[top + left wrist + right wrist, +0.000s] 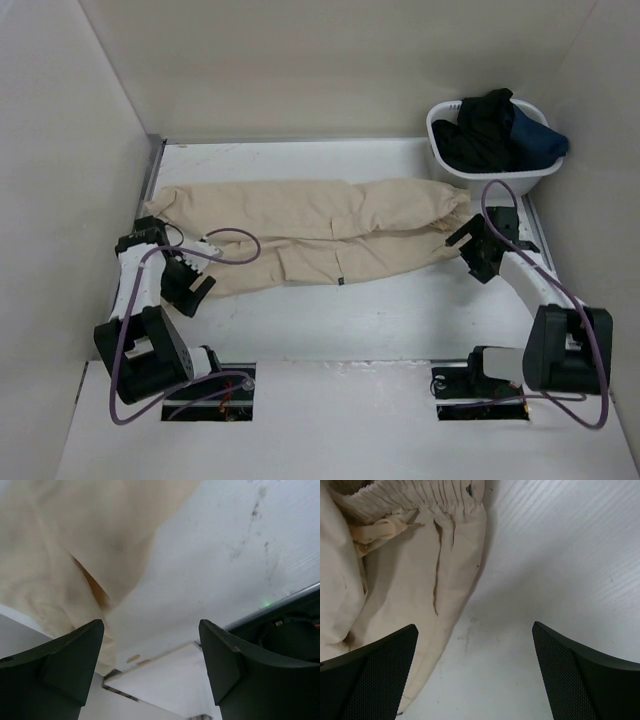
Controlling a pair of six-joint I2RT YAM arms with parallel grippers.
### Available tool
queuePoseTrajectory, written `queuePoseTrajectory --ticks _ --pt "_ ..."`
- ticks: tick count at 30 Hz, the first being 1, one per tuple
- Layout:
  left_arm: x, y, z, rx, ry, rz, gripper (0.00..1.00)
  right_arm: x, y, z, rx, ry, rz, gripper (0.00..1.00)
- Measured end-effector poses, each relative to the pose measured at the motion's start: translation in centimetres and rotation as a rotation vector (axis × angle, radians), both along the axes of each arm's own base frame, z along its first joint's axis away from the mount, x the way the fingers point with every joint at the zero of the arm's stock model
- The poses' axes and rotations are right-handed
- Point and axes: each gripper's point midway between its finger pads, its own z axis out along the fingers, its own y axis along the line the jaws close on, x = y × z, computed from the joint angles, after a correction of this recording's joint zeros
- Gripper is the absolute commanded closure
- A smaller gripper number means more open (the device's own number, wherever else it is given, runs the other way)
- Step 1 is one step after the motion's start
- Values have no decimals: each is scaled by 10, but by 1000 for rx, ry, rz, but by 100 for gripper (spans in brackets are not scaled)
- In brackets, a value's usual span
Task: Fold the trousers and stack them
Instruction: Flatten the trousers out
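Dark fingers (55, 665) of the left end effector (150, 630) gaped wide and empty at the leg end of the trousers (320, 225).
Right end effector (475, 630) was likewise open, holding nothing, beside the gathered waistband. Trousers lay flat across the white surface (400, 310), legs leftward. Left wrist view was blurred and cut the cloth off. Their dark tag (340, 281) was too small to read. Dark garments (490, 135) half hid the basket (530, 176).

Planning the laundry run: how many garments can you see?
3: light beige cotton trousers spread across the table; black garment and navy-blue garment in the white plastic basket. Others may hide underneath.
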Motion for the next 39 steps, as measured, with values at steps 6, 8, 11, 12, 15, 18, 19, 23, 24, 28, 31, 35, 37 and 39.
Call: queuePoseTrajectory --ticks 6,8,11,12,15,18,19,23,24,28,31,35,37,39 --pt "-5 35 -10 57 14 121 21 30 -2 -29 9 39 -14 0" --pt "-2 42 -12 77 14 128 22 41 -3 -33 8 42 -18 12" --pt "1 43 -14 89 16 121 23 58 -5 -38 11 30 -24 28" --pt "1 42 -13 87 17 114 22 62 -5 -38 14 23 -28 29" --pt "0 38 -9 72 28 93 22 68 -7 -39 25 6 -39 39" --pt "-1 40 -9 98 45 74 30 72 -9 -42 36 -1 -49 52" --pt "-1 42 -9 107 48 72 35 73 -10 -43 40 -3 -49 57" --pt "5 61 -13 128 72 120 60 79 -10 -48 63 -15 -53 89" --pt "8 67 -14 132 75 140 66 80 -9 -49 72 -16 -53 97" --pt "14 83 -18 127 87 198 95 80 -9 -50 88 -26 -61 100" --pt "16 90 -12 129 73 219 98 73 -8 -46 83 -35 -54 100" --pt "16 84 2 95 59 195 44 64 -9 -14 55 -102 -26 100" --pt "10 71 10 59 86 164 0 65 -12 3 33 -149 -9 99" --pt "6 57 13 42 118 110 0 66 -13 10 19 -165 5 99"
